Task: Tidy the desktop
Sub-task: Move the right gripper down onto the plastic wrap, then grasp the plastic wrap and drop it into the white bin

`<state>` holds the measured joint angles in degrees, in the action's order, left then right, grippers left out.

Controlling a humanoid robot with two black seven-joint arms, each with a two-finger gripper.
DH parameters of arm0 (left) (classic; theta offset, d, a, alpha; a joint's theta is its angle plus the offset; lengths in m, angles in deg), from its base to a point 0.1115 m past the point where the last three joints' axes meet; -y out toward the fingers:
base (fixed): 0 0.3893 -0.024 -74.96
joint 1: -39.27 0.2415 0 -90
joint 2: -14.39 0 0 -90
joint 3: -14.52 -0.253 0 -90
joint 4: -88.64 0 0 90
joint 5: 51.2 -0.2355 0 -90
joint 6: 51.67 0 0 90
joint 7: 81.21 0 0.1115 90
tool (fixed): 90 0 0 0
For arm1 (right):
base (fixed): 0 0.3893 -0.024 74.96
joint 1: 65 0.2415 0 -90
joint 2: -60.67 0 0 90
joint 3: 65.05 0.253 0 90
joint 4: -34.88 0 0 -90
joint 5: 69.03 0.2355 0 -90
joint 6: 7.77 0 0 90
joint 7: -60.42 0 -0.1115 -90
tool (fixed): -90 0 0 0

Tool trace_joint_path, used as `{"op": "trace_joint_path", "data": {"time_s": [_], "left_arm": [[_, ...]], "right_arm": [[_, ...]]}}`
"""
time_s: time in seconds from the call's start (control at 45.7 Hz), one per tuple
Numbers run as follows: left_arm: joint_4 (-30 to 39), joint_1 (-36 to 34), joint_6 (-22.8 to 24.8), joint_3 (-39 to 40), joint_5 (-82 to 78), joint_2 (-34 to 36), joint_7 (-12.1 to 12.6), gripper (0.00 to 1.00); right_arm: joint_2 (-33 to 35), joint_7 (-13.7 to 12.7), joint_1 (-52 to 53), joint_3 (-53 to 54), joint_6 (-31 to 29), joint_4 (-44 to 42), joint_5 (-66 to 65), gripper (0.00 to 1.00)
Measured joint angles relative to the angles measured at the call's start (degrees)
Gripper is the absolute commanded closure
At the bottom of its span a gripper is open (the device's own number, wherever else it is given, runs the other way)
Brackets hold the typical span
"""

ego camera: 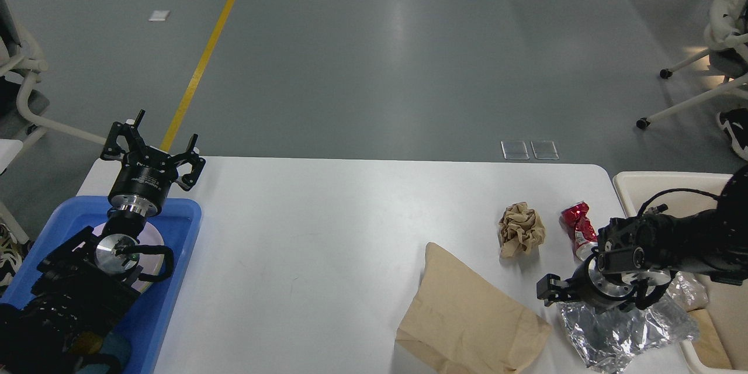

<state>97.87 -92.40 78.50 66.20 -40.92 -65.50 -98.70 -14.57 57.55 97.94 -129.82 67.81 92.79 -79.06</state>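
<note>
The white desktop (327, 228) holds a crumpled brown paper ball (520, 229), a crushed red can (577, 223), a flat tan paper bag (467, 315) and a crinkled silver foil wrapper (628, 333) at the front right. My right gripper (591, 304) points down onto the wrapper's far edge. One finger (546, 290) sticks out wide to the left, so the jaws stand spread. My left gripper (153, 149) is open and empty, raised above the far end of the blue tray (181, 228).
A cream bin (654, 182) stands off the desktop's right edge, with clear plastic (685, 291) at its rim. The blue tray holds a pale plate (156, 238) under my left arm. Chairs stand on the floor at far left and far right.
</note>
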Motion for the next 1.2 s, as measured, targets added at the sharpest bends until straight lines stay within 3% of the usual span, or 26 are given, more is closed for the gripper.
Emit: {"op": "trace_joint_path", "data": {"time_s": [0.197,0.722,0.962,1.203], "left_arm": [[0.00,0.00,0.00,0.00,0.00,0.00,0.00,0.03],[0.00,0.00,0.00,0.00,0.00,0.00,0.00,0.03],[0.00,0.00,0.00,0.00,0.00,0.00,0.00,0.03],[0.00,0.00,0.00,0.00,0.00,0.00,0.00,0.03]], "right_arm": [[-0.58,0.00,-0.59,0.00,-0.39,1.47,-2.81,1.00],[0.70,-0.08,0.75,1.29,-2.85,1.98,-3.07,1.00],[6.31,-0.12,5.60,0.66,-3.53,3.20,-3.06,1.00],[15.24,-0.05,20.09,-0.17,-11.26,7.46,-3.19,1.00]]}}
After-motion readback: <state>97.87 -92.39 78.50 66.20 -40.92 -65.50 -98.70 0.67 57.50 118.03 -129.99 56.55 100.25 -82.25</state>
